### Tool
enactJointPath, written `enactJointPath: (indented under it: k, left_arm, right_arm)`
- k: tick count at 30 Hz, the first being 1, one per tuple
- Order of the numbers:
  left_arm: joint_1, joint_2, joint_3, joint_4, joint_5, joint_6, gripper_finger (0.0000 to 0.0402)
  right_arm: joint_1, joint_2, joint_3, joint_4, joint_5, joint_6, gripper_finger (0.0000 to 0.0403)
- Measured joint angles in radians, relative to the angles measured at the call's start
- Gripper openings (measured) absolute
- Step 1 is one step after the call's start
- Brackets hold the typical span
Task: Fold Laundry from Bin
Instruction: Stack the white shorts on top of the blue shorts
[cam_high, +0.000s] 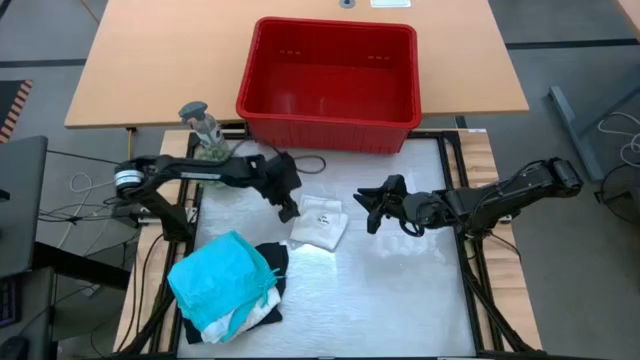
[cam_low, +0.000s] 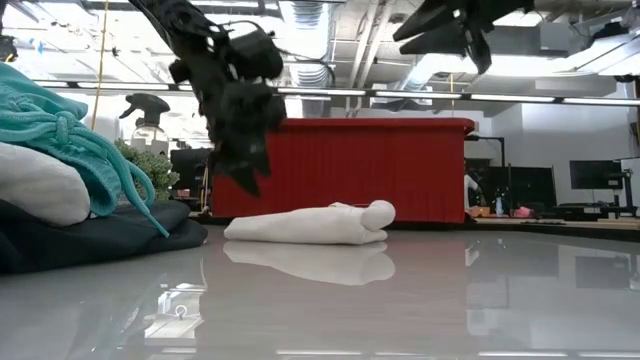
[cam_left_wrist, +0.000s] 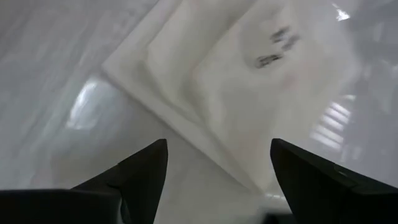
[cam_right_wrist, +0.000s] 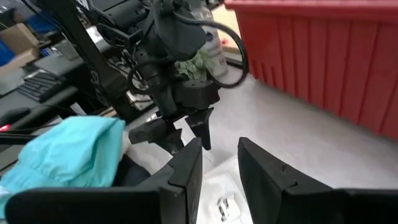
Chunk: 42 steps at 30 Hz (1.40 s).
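Note:
A white folded garment (cam_high: 320, 222) lies flat in the middle of the table, also seen in the low view (cam_low: 310, 225) and the left wrist view (cam_left_wrist: 249, 87). My left gripper (cam_high: 288, 210) hangs open just above its left edge, slanting down, with its fingers (cam_left_wrist: 146, 177) clear of the cloth. My right gripper (cam_high: 372, 208) is raised to the right of the garment, open, with nothing between its fingers (cam_right_wrist: 186, 168). A pile of laundry, with teal cloth (cam_high: 220, 275) on top of white and black pieces, rests at the near left. The red bin (cam_high: 330, 75) stands at the table's far edge.
A spray bottle (cam_high: 198, 118) and a small green plant (cam_high: 212, 150) stand at the far left corner, beside the bin. A dark cable (cam_high: 310, 162) loops near the left arm. Bare tabletop (cam_high: 400, 300) spreads across the near right.

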Motion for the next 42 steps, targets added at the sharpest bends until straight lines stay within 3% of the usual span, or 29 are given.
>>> enactJointPath:
  k: [3, 7, 10, 16, 25, 42]
  left_arm:
    - [-0.024, 0.046, 0.0, 0.006, -0.058, -0.028, 0.0271]
    - [-0.061, 0.075, 0.0, 0.07, -0.214, -0.075, 0.0271]
    - [-0.08, 0.076, 0.002, 0.161, -0.237, -0.133, 0.0271]
    - [-0.134, 0.077, 0.001, 0.069, -0.41, -0.157, 0.027]
    - [-0.138, 0.077, 0.001, 0.034, -0.399, -0.346, 0.027]
    - [-0.176, 0.116, 0.001, 0.119, -0.378, -0.388, 0.027]
  right_arm:
    - [0.015, 0.01, 0.0, -0.024, 0.006, 0.053, 0.0128]
    - [0.031, 0.027, 0.0, -0.02, 0.01, 0.086, 0.0128]
    - [0.044, 0.029, 0.0, -0.031, 0.017, 0.102, 0.0128]
    - [0.059, 0.025, 0.0, -0.023, 0.026, 0.108, 0.0128]
    - [0.062, 0.026, 0.0, -0.007, 0.027, 0.139, 0.0128]
    - [0.062, 0.026, 0.0, 0.003, 0.019, 0.138, 0.0128]
